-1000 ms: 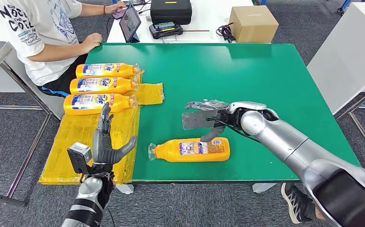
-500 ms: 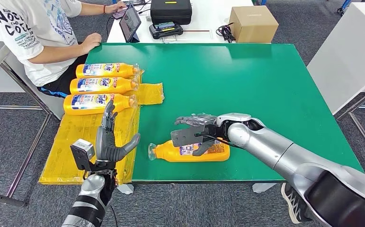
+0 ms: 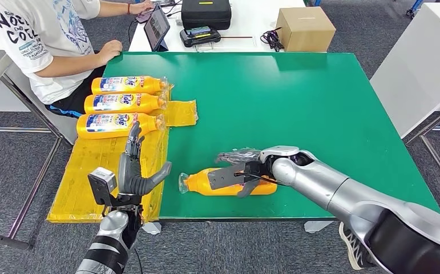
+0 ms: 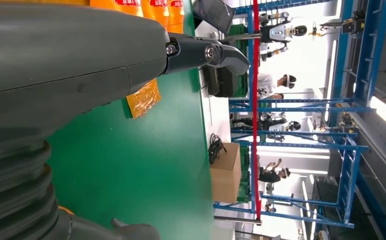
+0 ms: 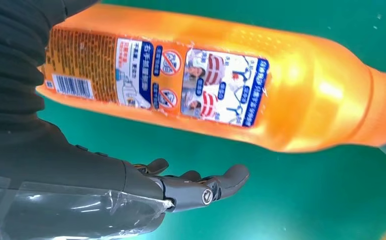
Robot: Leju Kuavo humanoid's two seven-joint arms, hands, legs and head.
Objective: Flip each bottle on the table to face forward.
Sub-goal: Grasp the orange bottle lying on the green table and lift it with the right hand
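On the green table (image 3: 297, 97), near its front edge, an orange bottle (image 3: 229, 182) lies on its side, back label up. The right hand (image 3: 237, 171) hovers over it, fingers (image 5: 216, 185) spread, gripping nothing. Three more bottles (image 3: 120, 103) lie on yellow wrap (image 3: 92, 171) at the table's left. The left hand (image 3: 133, 171) stands upright, fingers apart.

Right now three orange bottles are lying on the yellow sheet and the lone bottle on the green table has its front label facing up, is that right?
Not quite. The lone bottle has its back label up, with barcode and small print, as the right wrist view shows. Three bottles do lie on the yellow sheet.
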